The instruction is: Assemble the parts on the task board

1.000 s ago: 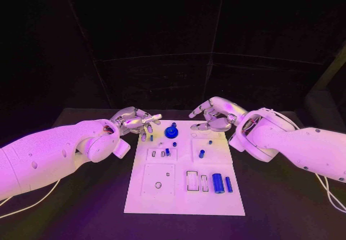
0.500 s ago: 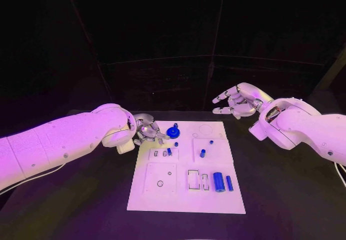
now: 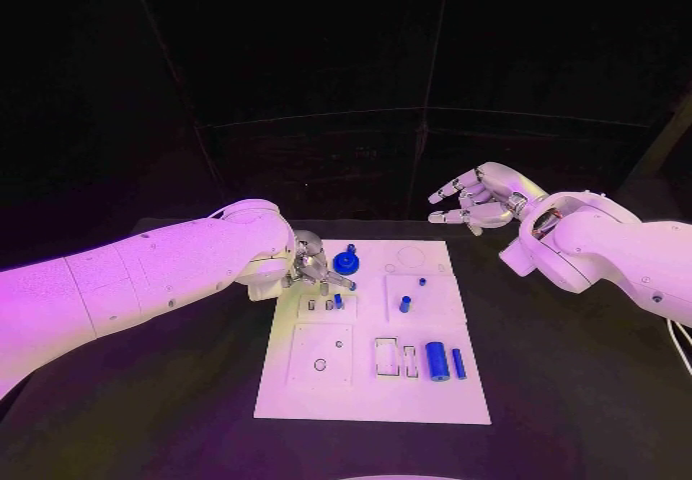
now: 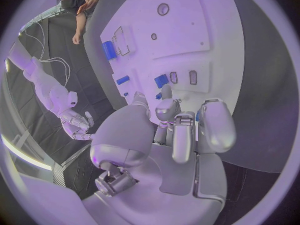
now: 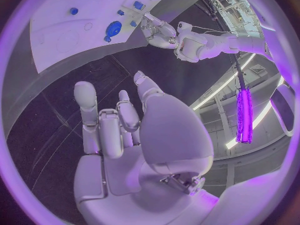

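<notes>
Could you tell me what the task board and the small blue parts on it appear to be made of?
The task board looks like matte white plastic or painted plate: flat, even, with cleanly cut recesses. The blue parts, such as the large cylinder, look like smooth plastic or anodised metal, given their slight sheen; I cannot tell which.

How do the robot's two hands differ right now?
The left hand is low over the task board, its fingers curled down among the small blue parts; the right hand is raised beyond the board's far corner, away from it. The left hand's fingers are bunched together, the right hand's partly curled and holding nothing. Both are silver, on white arms.
</notes>
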